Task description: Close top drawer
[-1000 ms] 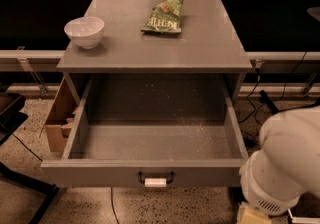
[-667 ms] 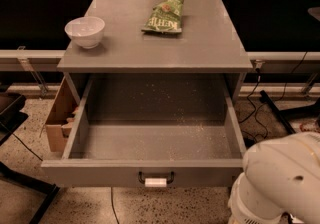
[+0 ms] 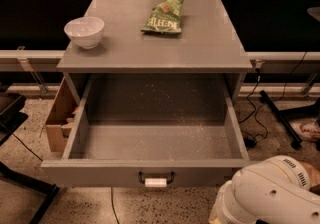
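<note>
The smooth, rounded white arm [image 3: 270, 193] has sunk lower at bottom right, its gripper out of frame so its grip cannot be told, beside the boxy matte-grey top drawer [image 3: 100, 174], pulled open.

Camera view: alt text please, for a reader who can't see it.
The top drawer of a grey cabinet stands pulled open and empty. On the cabinet top sit a white bowl and a green snack bag; the robot's white arm fills the lower right corner, its gripper out of view.
</note>
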You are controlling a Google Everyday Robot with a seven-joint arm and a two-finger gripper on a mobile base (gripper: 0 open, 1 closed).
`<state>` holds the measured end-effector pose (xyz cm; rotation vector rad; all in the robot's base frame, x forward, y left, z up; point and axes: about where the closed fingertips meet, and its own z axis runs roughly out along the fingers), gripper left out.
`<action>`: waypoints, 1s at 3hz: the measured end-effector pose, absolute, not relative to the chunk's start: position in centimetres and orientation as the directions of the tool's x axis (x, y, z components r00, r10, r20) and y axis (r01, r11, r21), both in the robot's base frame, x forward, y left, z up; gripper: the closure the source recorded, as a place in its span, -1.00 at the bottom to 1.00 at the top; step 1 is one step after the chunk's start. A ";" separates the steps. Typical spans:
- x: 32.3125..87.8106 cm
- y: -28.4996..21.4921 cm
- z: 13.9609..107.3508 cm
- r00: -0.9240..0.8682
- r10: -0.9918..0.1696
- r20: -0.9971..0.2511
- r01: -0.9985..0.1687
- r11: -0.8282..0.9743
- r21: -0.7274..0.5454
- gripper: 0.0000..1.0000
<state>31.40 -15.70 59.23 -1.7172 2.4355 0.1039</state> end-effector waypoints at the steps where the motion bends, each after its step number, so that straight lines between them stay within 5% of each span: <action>1: 35.4 -14.4 57.3 -0.304 -0.927 -0.221 -0.932 0.337 -0.131 1.00; 3: 38.8 -14.0 57.2 -0.324 -0.914 -0.246 -0.897 0.379 -0.226 1.00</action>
